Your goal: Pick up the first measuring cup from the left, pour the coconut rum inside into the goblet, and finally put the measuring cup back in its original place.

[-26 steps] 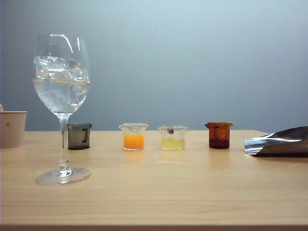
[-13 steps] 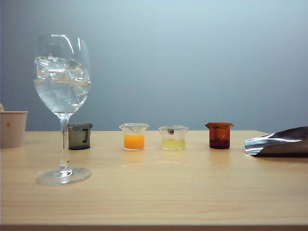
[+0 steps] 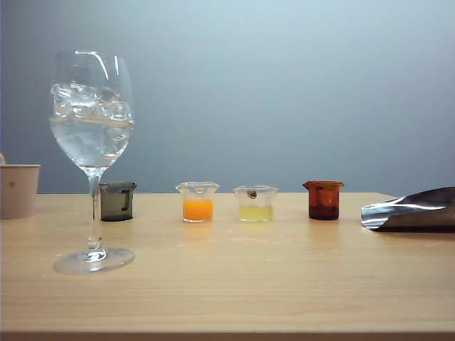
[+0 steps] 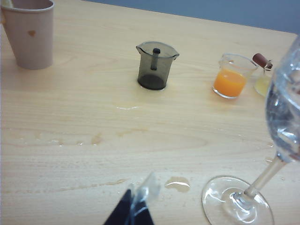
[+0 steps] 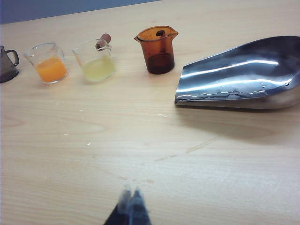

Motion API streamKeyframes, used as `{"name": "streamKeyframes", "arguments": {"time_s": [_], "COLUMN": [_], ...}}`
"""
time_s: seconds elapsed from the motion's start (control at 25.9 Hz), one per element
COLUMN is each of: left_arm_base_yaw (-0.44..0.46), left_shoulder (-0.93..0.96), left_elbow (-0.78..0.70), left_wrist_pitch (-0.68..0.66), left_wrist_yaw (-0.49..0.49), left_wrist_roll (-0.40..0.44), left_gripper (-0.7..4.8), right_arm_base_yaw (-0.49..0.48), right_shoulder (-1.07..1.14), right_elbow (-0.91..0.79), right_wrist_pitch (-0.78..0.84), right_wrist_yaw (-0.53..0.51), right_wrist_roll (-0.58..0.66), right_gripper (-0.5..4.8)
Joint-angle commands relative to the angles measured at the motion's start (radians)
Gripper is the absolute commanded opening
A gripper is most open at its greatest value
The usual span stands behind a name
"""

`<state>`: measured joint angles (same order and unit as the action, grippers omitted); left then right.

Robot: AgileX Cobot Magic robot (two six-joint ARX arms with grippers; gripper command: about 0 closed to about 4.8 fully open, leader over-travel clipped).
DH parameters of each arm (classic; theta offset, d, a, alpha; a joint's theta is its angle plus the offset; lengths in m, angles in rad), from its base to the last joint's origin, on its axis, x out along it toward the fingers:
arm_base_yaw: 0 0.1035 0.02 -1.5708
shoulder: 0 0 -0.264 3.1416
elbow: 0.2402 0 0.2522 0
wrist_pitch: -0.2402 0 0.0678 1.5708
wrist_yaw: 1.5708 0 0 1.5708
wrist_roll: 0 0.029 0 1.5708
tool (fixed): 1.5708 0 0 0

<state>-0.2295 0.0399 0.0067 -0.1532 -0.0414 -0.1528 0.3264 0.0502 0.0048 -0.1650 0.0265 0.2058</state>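
- The grey measuring cup (image 3: 116, 201) stands upright on the bench (image 3: 234, 284), just behind the goblet (image 3: 92, 142) and beside its stem.
- The goblet holds ice and clear liquid.
- Left end effector (image 4: 138, 206): pinched together, empty, near the goblet's foot.
- Right end effector (image 5: 130, 206): tips together, empty, well apart from the goblet.

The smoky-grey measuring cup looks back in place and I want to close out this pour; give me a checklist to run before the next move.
1. First measuring cup upright on table, leftmost in row: ok.
2. Cup emptied: ok, looks empty.
3. Goblet upright, holding ice and clear liquid: ok.
4. Left pincer shut, holding nothing, clear of the cup: ok.
5. Right pincer shut, empty: ok.
6. Table dry: not ok, small puddles.
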Motion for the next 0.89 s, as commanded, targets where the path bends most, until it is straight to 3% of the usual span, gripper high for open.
{"name": "streamKeyframes", "arguments": {"time_s": [0.04,0.19,0.42,0.5,0.89], "left_arm_base_yaw": [0.001,0.003,0.238,0.264,0.264], "left_shoulder": [0.002,-0.010,-0.039,-0.038,-0.038], "left_elbow": [0.003,0.003,0.003,0.003,0.003], "left_wrist_pitch": [0.012,0.005,-0.005,-0.005,-0.006], "left_wrist_yaw": [0.003,0.003,0.055,0.055,0.057], "left_wrist_roll": [-0.004,-0.004,-0.004,-0.004,-0.004], "left_gripper": [-0.04,-0.04,-0.04,-0.04,-0.04], "right_arm_base_yaw": [-0.001,-0.034,-0.312,-0.370,-0.383], "right_shoulder": [-0.052,-0.048,-0.048,-0.048,-0.048], "right_elbow": [-0.004,-0.004,-0.004,-0.004,-0.004], "right_wrist_pitch": [0.000,0.012,0.010,0.010,0.009], "right_wrist_yaw": [-0.003,-0.003,0.000,0.001,-0.003], "right_wrist_roll": [0.003,0.003,0.003,0.003,0.003], "right_gripper": [0.00,0.00,0.00,0.00,0.00]}}
